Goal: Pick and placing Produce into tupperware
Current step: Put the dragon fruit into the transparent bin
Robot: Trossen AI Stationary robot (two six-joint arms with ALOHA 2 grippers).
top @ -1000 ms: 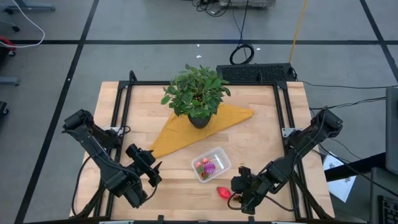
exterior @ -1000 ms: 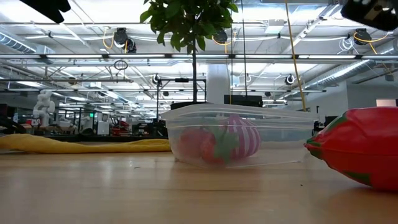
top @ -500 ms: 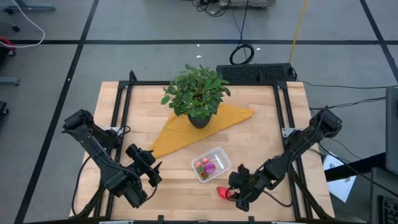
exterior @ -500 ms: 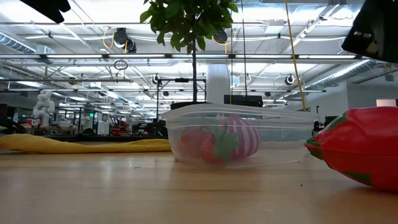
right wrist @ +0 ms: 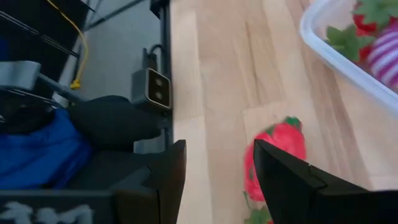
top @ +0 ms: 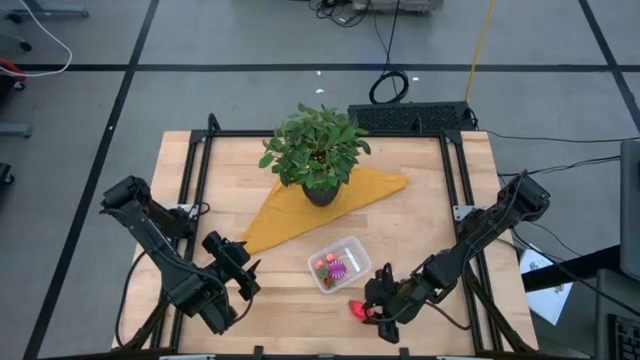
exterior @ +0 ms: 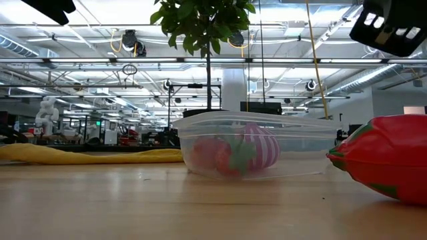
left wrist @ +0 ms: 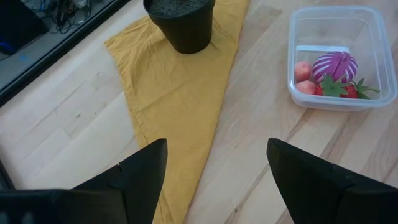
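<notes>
On the front right part of the pale wooden worktop (top: 420, 200), just outside the tub: one small glossy red toy dragon fruit with green scales, lying on its side on bare wood. Sits near the small clear rounded-rectangle plastic tupperware (top: 358, 250), apart from its wall and not touching it. Holds already, inside the tub: a purple-and-white striped round piece (left wrist: 334, 64), two pink peach-like pieces (left wrist: 303, 70) and a red strawberry (left wrist: 348, 90).

Above the loose dragon fruit: the right tool (top: 372, 312), raised clear of the wood, about half open with a moderate gap between its dark fingers (right wrist: 286, 180), gripping nothing. At the front left of the worktop, well apart from the fruit: the left tool (left wrist: 217, 180), waiting, spread to a middling width, empty.

Behind the tub: a leafy green plant in a black pot (top: 318, 150), standing on a yellow triangular cloth (top: 280, 215).

Handling, as a judgement: looks very light, hard and smooth-skinned, likely slippery and prone to rolling or squirting out under a pinch. Best taken across the plump red middle of the body, not at the tapered tip or the thin scales. Needs the right tool opened wider than the fruit before coming down. Looks sturdy, so a firm squeeze seems safe.
</notes>
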